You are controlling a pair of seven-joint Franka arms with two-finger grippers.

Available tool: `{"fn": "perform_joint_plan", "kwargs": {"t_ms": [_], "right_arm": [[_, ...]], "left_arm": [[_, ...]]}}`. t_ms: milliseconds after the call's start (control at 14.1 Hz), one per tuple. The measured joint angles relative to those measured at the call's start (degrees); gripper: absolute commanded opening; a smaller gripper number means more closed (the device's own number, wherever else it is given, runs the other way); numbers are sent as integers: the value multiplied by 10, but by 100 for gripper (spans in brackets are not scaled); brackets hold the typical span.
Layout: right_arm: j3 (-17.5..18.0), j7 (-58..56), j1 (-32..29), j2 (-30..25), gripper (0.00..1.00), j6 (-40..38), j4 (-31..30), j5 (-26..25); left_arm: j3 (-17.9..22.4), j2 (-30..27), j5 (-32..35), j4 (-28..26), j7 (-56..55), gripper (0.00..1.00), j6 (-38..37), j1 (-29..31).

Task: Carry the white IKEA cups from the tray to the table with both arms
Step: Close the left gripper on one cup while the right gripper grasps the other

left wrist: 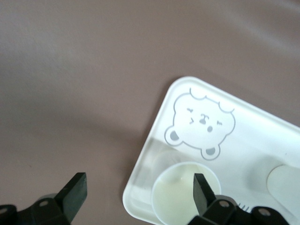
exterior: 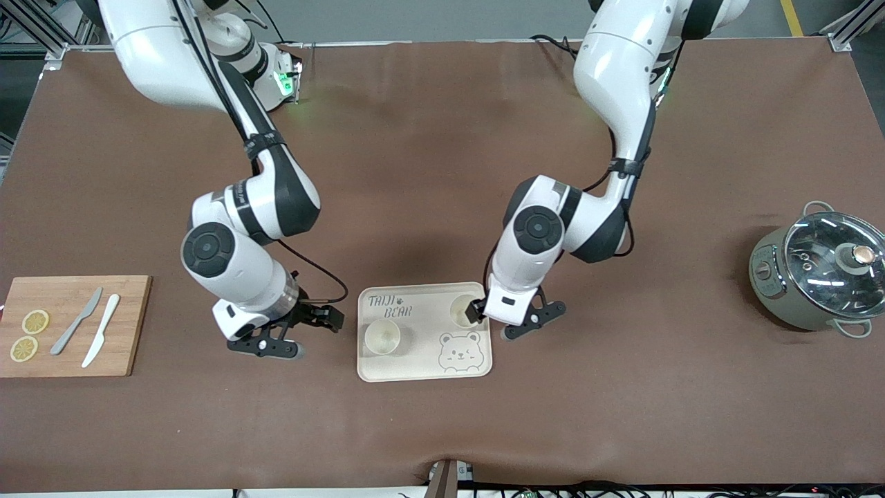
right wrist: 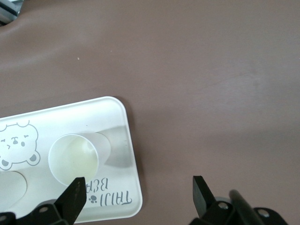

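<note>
the left gripper (exterior: 484,312) hangs spread, one finger (left wrist: 202,192) above a white cup (exterior: 462,310) on the bear tray (exterior: 423,361). the right gripper (exterior: 319,319), spread and empty, hovers over the table beside the tray, where the second cup (exterior: 382,337) stands upright.

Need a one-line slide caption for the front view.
Both white cups stand on bear tray; open left gripper and right gripper flank it.
</note>
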Motion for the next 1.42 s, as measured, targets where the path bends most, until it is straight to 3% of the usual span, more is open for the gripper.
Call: {"fn": "perform_joint_plan", "kwargs": {"t_ms": [495, 566, 637, 920, 1132, 1274, 1415], "right_arm": [[0, 20, 13, 37, 100, 57, 1, 0], [0, 24, 16, 42, 100, 66, 1, 0], [0, 29, 19, 48, 100, 73, 1, 0], [0, 37, 29, 66, 100, 97, 1, 0], [0, 43, 35, 80, 100, 118, 2, 0], [0, 44, 38, 89, 100, 130, 2, 0], [0, 44, 42, 98, 100, 140, 2, 0]], "left_arm": [[2, 32, 7, 5, -16, 98, 10, -27], [2, 35, 9, 5, -19, 77, 10, -28], [2, 37, 9, 5, -28, 64, 10, -28], [2, 38, 9, 5, -54, 24, 21, -28], [2, 38, 9, 5, -69, 7, 32, -28], [2, 38, 9, 5, -72, 0, 34, -28], [2, 38, 9, 5, -72, 0, 40, -28]]}}
